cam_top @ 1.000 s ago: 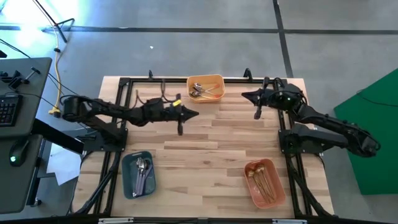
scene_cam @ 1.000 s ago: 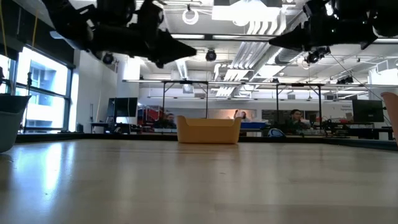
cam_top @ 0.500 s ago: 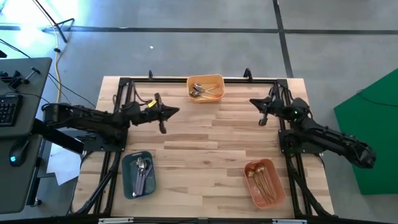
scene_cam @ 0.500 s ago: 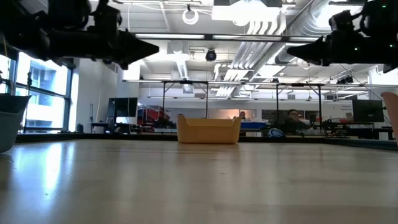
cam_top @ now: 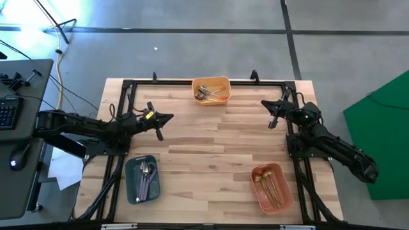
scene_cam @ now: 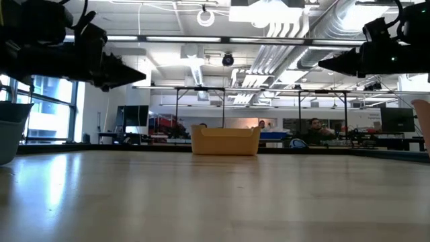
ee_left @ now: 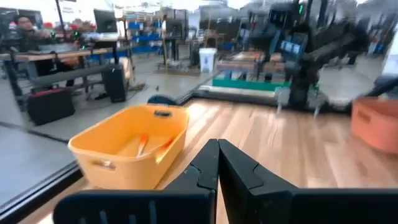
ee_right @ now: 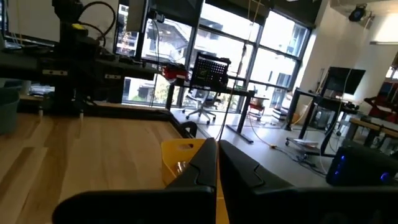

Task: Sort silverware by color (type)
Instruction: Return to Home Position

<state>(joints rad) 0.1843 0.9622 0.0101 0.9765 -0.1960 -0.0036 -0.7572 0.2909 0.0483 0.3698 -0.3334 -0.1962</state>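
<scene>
The silverware lies in three trays. Orange-handled spoons (cam_top: 206, 93) rest in the orange tray (cam_top: 211, 81) at the far edge, also in the left wrist view (ee_left: 144, 144). Lavender-handled spoons (cam_top: 146, 177) lie in the teal tray (cam_top: 130, 185) near left. Gold spoons (cam_top: 269, 186) fill the pink tray (cam_top: 282, 196) near right. My left gripper (cam_top: 171, 116) hangs shut and empty over the table's left side. My right gripper (cam_top: 262, 103) is shut, empty, by the right far corner.
A black frame (cam_top: 128, 89) borders the table's left, right and far sides. The wooden middle of the table (cam_top: 211, 150) lies bare between the three trays. People and desks show in the room beyond (scene_cam: 316, 128).
Both arms have drawn back above the table: my left gripper toward the left edge, away from the orange tray, and my right gripper toward the right edge. Both stayed shut and empty. The trays and spoons have not moved.
</scene>
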